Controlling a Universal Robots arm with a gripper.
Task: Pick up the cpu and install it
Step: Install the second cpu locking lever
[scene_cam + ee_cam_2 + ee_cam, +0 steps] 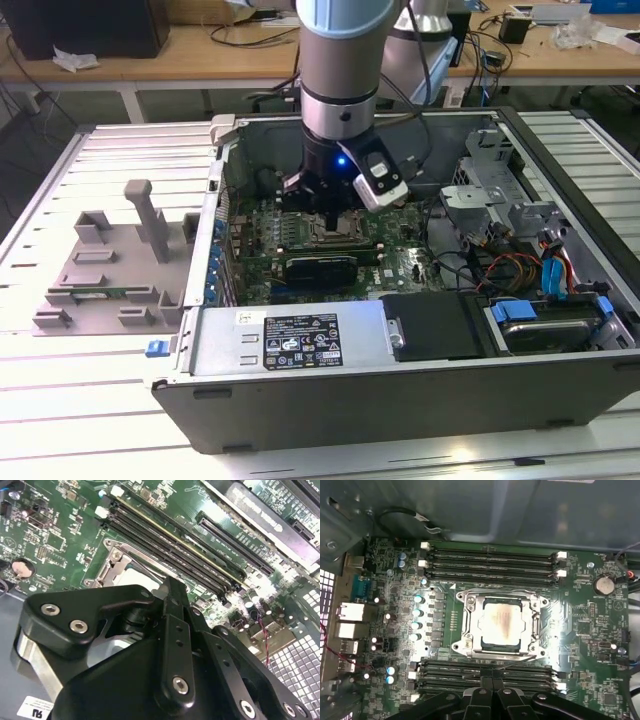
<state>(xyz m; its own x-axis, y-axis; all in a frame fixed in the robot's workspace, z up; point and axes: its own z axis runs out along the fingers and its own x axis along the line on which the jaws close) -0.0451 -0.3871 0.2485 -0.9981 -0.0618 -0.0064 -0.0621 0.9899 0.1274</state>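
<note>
Cpu (pixel 501 624) already sits flat inside the socket frame (pixel 470 625) on the motherboard (pixel 590 630), so installation looks mostly done. At its six o'clock in the first wrist view, the gripper (pixel 492 692) hovers with jaws together, holding nothing.

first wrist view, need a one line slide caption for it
The claw hangs over the green motherboard, with the cpu lying in its metal-framed socket between rows of memory slots.
</note>
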